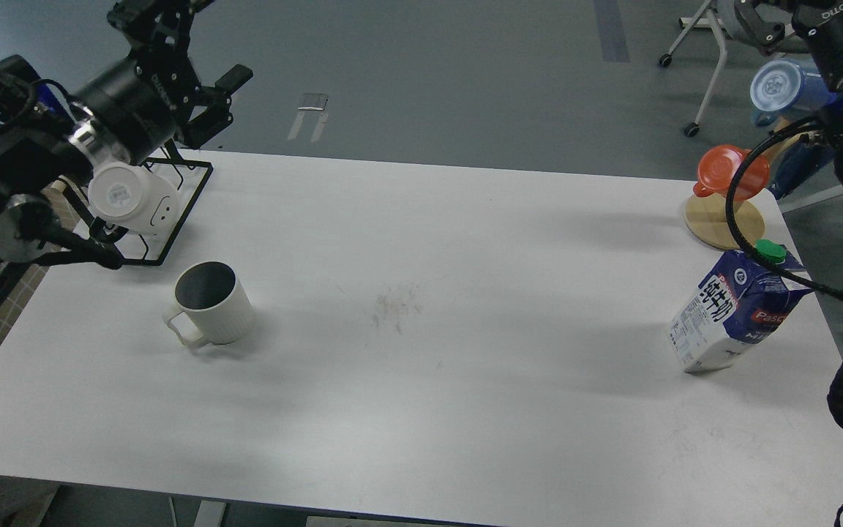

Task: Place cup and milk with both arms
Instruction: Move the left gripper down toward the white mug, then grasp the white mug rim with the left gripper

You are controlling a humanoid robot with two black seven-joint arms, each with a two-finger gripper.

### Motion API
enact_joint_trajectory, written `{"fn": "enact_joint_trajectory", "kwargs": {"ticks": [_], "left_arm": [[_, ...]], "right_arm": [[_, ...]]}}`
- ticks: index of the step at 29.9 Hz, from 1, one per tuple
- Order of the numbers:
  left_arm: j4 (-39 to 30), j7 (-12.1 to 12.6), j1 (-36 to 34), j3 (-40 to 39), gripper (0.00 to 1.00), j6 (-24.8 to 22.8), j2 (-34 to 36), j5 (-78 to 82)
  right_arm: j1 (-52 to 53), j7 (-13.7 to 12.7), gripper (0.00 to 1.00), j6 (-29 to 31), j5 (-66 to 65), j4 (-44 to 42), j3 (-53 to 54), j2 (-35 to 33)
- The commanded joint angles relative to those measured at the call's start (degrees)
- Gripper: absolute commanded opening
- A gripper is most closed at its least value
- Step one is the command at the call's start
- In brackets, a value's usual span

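The cup (214, 301), cream-white and ribbed with a dark inside, stands upright on the left of the white table (421, 366), handle toward the front left. The milk (733, 312), a blue and white carton with a green cap, stands near the right edge. My left gripper (215, 38) is open and empty, high above the table's back left corner, well behind the cup. My right gripper (757, 23) is at the top right, far behind the milk. Only one of its fingers shows; the rest is cut off by the frame edge.
A smooth white smiley mug (133, 197) sits on a black wire rack (181, 212) at the back left. An orange cup (733, 171) hangs on a round wooden stand (723, 222) at the back right. A blue mug hangs there too, and a chair (702, 51) is on the floor behind.
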Motion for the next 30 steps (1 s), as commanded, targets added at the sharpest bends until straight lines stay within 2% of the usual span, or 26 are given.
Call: {"fn": "enact_joint_trajectory", "kwargs": {"ticks": [1,2,4,9,14,21,26,30], "left_arm": [[-5.93,-4.5,7.04,0.04,0.92,-3.42,6.86,9.94],[-6.46,-5.83,8.89,0.13,0.92,-4.83,8.62,14.16],[-6.56,-6.37,11.35,0.66,0.91,-6.5,10.73,22.32],[-6.56,-6.55,15.41,2.59,0.89,-8.0,13.38,41.51],[-4.11,-6.55,15.68,3.83,0.89,-8.09,13.73,54.96],[1.87,-6.55,14.89,3.74,0.88,-8.09,12.77,61.99],[2.32,-6.55,14.36,3.74,0.84,-7.74,10.92,68.33],[6.52,-6.55,12.34,3.83,0.8,-7.83,6.89,71.5]], "right_arm": [[-0.57,0.08,1.0,0.0,0.02,0.12,0.16,-0.17],[-0.74,0.08,1.0,0.0,0.02,0.38,0.08,-0.17],[-1.18,0.17,1.0,0.0,0.02,0.9,0.16,-0.17],[-2.76,0.17,1.0,0.0,0.02,2.66,1.22,-0.17],[-4.26,0.17,1.0,0.0,0.02,4.16,1.83,-0.17],[-4.79,0.17,1.0,0.0,0.02,4.86,2.63,-0.25],[-4.96,0.17,1.0,0.0,0.02,4.86,2.71,-0.17],[-5.14,0.17,1.0,0.0,0.02,4.86,2.63,0.18]]}}
